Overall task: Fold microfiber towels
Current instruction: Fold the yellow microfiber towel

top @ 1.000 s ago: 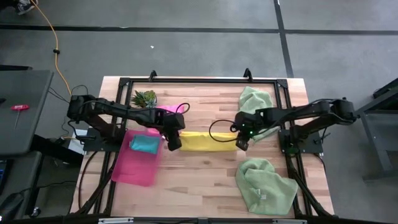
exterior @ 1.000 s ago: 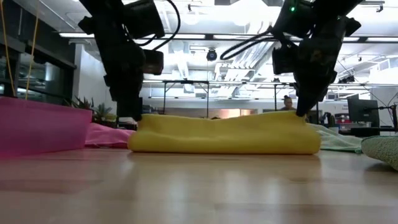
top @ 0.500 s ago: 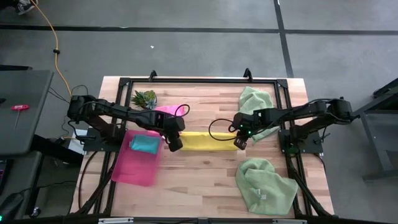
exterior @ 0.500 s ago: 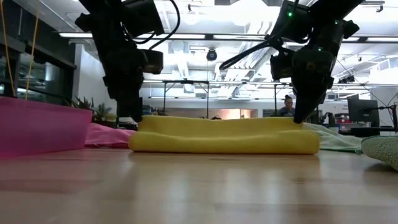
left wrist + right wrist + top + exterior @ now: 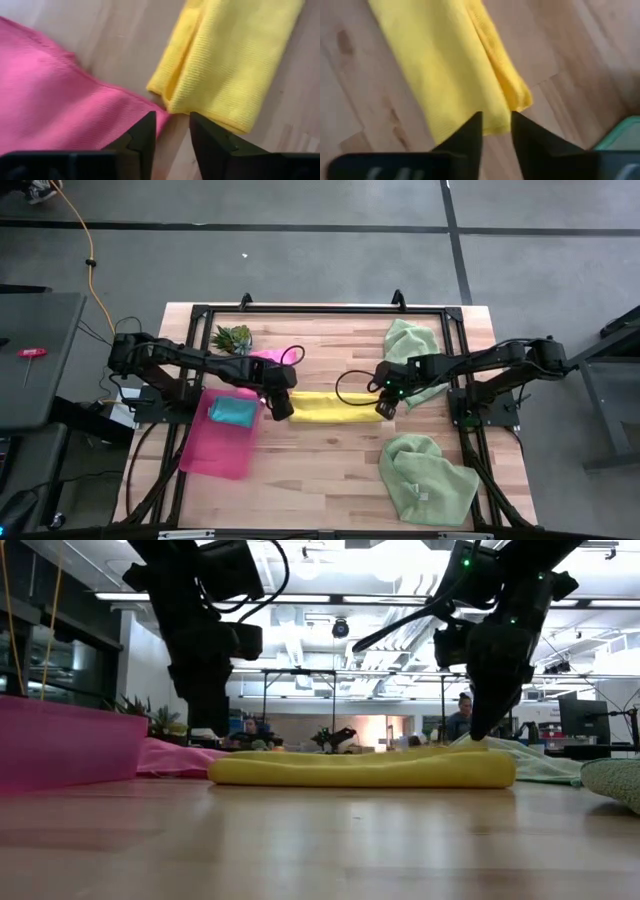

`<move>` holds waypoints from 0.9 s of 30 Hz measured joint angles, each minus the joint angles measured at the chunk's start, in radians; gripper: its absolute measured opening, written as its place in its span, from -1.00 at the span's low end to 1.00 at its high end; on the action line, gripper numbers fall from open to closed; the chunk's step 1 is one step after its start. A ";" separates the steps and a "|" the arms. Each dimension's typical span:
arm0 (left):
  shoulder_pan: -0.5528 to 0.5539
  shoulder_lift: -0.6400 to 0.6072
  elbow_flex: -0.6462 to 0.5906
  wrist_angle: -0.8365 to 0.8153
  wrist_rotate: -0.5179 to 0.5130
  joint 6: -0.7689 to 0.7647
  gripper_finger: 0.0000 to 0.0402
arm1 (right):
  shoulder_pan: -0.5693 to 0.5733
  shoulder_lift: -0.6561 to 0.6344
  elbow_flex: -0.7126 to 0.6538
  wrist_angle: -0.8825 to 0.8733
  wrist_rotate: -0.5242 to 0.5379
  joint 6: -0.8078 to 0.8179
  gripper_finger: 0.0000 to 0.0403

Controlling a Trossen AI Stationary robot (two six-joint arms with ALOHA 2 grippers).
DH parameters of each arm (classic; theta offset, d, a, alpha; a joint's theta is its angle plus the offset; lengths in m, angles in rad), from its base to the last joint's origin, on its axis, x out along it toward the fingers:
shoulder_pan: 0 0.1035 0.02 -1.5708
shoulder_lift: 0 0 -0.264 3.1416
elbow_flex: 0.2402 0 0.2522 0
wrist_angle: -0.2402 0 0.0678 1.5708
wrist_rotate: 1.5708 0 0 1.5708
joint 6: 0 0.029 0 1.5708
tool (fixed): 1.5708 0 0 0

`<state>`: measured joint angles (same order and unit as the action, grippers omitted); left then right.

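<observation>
The yellow towel (image 5: 334,406), now folded into a flatter strip, has just been released by the left gripper (image 5: 279,408) and right gripper (image 5: 385,406), both parted and empty above its ends, so this fold is judged complete.

Wood table (image 5: 330,460): yellow towel (image 5: 325,406), pink tray (image 5: 215,448), 2 green towels (image 5: 425,475).
</observation>
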<state>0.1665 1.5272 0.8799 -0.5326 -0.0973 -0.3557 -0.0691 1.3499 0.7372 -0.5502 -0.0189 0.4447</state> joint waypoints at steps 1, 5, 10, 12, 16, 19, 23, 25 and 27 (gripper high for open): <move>0.009 -0.007 0.000 -0.004 0.003 0.002 -0.39 | -0.004 -0.002 0.000 -0.002 0.012 0.000 -0.39; 0.041 -0.044 0.001 -0.018 0.024 0.036 -0.20 | -0.038 -0.020 0.001 -0.015 0.027 -0.011 -0.03; 0.069 -0.119 0.001 -0.017 0.066 0.045 -0.06 | -0.088 -0.084 0.001 -0.070 0.027 -0.015 0.26; 0.064 -0.148 0.002 -0.010 0.070 0.044 -0.04 | -0.095 -0.120 0.001 -0.105 0.027 -0.015 0.29; 0.024 -0.161 0.001 0.068 0.071 0.032 -0.03 | -0.092 -0.179 0.001 -0.151 0.023 0.009 0.30; -0.021 -0.157 -0.027 0.206 0.081 -0.013 -0.03 | -0.078 -0.207 0.001 -0.167 0.020 0.020 0.30; -0.079 -0.151 -0.136 0.440 0.117 -0.141 -0.03 | -0.051 -0.215 0.001 -0.176 0.019 0.027 0.30; -0.102 -0.152 -0.187 0.523 0.114 -0.216 -0.03 | -0.038 -0.215 0.001 -0.176 0.019 0.027 0.30; -0.116 -0.162 -0.237 0.546 0.092 -0.294 -0.03 | -0.026 -0.217 -0.013 -0.159 0.020 0.033 0.30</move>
<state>0.0503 1.3653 0.6433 0.0138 -0.0057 -0.6494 -0.0950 1.1326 0.7238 -0.7092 0.0016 0.4775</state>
